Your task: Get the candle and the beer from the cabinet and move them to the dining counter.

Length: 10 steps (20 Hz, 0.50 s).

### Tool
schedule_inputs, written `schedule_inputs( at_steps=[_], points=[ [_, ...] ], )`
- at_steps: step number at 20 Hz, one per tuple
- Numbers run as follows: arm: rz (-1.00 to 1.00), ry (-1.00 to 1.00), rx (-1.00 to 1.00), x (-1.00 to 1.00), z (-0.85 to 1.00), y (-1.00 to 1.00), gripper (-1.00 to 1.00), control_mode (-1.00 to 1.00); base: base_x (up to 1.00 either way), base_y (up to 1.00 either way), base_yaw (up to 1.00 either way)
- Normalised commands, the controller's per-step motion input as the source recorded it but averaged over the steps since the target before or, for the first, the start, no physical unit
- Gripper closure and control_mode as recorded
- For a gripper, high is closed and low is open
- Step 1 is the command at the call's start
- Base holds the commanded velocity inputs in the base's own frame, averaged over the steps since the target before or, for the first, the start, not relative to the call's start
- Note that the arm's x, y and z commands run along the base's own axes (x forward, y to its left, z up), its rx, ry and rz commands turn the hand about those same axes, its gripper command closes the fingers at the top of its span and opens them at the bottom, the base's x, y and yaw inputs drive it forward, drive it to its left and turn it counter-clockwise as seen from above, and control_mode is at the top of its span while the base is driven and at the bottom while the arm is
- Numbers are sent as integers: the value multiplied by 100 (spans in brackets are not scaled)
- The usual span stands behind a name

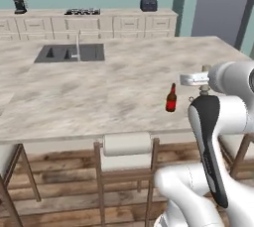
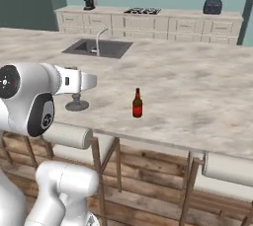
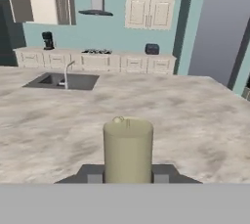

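1. Holding the slim beige candle point(image 3: 128, 150) tight, my claw point(image 3: 128, 179) is closed on it.
2. My candle's dark round base point(image 2: 77, 105) hangs above the big marbled stone counter point(image 1: 99, 87).
3. The dark brown beer bottle point(image 1: 171, 98) stands near it.

Rendered domestic kitchen. A large island bench point(image 1: 99, 92) with a marbled beige-grey stone top carries an inset dark sink point(image 1: 69, 52) and faucet point(image 2: 100, 38) toward 11 o'clock in the left base view. Wooden stools with cream cushions point(image 1: 127, 145) stand along its near edge at 6 o'clock, on a wood-plank floor point(image 2: 143, 180). Against the teal rear wall at 12 o'clock runs a row of beige drawer cabinets point(image 3: 97, 61) bearing a coffee machine point(image 1: 19, 1), a gas hob point(image 1: 82, 11) and a dark toaster point(image 1: 148, 4). In the hand view, a range hood point(image 3: 96, 2) hangs above the hob, flanked by panelled wall cabinets point(image 3: 149, 0); the one at 10 o'clock point(image 3: 41, 5) has its doors open.
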Motion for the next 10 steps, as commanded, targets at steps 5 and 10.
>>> schedule_inputs(
  at_steps=[5,10],
  points=[
    [0,0,0,0,0,0,100,100,2,100,0],
    [0,0,0,0,0,0,100,100,25,100,1]
  ],
)
